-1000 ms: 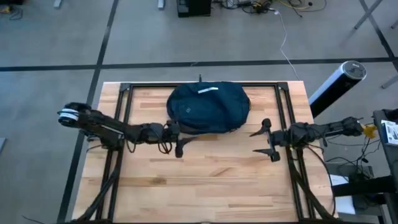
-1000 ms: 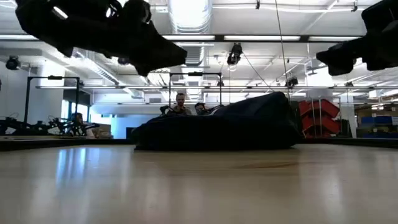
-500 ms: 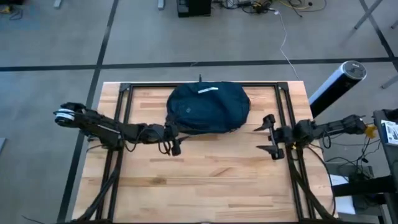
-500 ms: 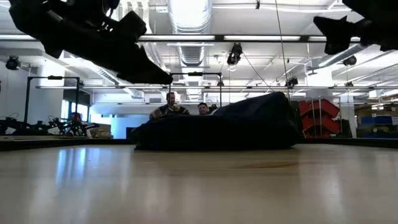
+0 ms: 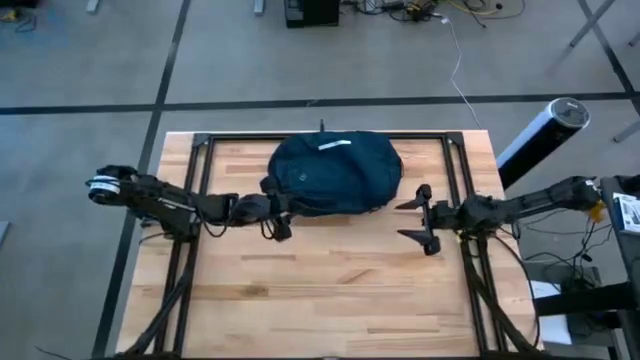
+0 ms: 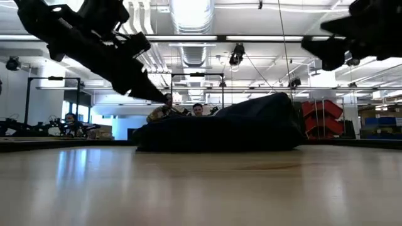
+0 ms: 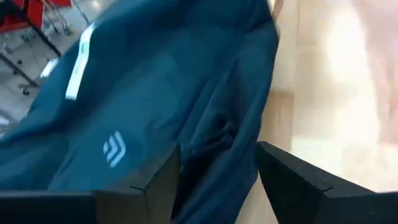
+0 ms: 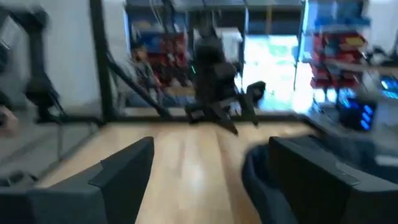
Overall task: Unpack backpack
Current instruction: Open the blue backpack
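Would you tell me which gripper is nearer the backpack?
Left. The left gripper is open at the backpack's lower-left edge; the right gripper, also open, hovers clear of its right side.

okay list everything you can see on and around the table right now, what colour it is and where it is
backpack: one, dark navy with a short white stripe, far middle of the table, zipped shut as far as shown
table: one, light wood with a black frame, bare in front of the backpack
cylinder: one, black and white, off the table's far right corner
people: at least two, seated in the room behind the backpack, low view
left gripper: one, dark, open, at the backpack's near left edge
right gripper: one, dark, open, right of the backpack, apart from it
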Robot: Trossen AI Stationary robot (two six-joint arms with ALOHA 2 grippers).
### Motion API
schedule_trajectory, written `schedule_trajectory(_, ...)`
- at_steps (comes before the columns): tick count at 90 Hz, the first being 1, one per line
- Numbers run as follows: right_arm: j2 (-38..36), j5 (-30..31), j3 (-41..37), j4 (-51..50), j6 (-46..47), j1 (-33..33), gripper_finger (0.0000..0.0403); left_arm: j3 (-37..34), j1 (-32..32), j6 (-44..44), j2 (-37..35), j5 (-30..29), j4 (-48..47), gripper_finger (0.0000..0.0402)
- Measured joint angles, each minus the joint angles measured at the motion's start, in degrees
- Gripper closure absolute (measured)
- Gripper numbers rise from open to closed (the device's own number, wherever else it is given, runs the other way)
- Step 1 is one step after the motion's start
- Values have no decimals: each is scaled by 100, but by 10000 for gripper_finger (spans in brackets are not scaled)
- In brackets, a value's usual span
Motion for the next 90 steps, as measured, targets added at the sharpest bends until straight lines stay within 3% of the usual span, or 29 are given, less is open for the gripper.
schedule_trajectory(20, 1911, 720, 834, -242, -342, 0, 114, 599, 41, -191, 4, -114, -1716, 158)
schedule_trajectory(53, 5242, 781, 2768, -736, -503, 13, 134, 950, 330, 657, 6, -574, -2060, 166)
schedule_trajectory(70, 6068, 869, 3423, -726, -523, 11, 148, 672, 904, 770, 58, 416, -1741, 186)
schedule_trajectory(90, 6342, 1504, 3715, -747, -759, 11, 169, 273, 1138, 704, 402, 960, -817, 211)
